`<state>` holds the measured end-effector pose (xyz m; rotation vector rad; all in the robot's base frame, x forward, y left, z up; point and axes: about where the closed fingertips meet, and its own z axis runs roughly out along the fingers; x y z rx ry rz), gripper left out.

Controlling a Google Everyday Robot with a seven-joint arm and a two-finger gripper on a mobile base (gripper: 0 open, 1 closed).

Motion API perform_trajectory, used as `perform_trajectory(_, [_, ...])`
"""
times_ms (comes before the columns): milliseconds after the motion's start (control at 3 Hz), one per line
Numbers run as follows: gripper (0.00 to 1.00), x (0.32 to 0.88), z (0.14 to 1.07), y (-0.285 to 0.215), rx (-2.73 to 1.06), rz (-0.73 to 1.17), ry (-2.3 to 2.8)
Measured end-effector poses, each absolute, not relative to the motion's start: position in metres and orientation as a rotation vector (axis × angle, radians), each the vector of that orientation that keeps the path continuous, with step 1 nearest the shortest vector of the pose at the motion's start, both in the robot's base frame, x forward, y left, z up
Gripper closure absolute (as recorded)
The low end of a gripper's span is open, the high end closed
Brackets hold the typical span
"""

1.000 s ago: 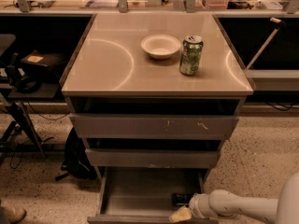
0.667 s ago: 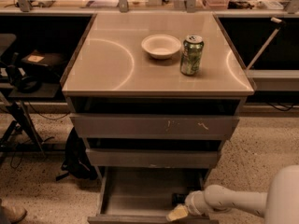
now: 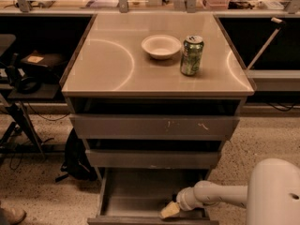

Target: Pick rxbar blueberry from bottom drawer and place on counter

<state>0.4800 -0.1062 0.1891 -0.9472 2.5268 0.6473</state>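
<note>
The bottom drawer [image 3: 136, 191] is pulled open under two shut grey drawers, and its plain grey floor shows. My gripper [image 3: 169, 210] is inside it, low over the floor near the front right, at the end of my white arm [image 3: 220, 194], which reaches in from the right. The rxbar blueberry does not show; my gripper and wrist cover the spot at the drawer's right. The beige counter [image 3: 108, 64] tops the drawer unit.
A green soda can [image 3: 192, 55] and a white bowl [image 3: 161, 46] stand on the counter. My white body [image 3: 276, 191] fills the lower right corner. A dark bag [image 3: 77, 158] lies on the floor left of the unit, with a cluttered stand [image 3: 28, 74] further left.
My gripper has moved left. The small dark bar that showed beside it earlier is now covered.
</note>
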Motion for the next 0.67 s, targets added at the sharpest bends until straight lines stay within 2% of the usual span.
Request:
perform_trajectory(333, [0.00, 0.486, 0.186, -0.103, -0.915, 0.647, 2.522])
perform_trajectory(667, [0.00, 0.517, 0.166, -0.100, -0.811, 0.604, 2.550])
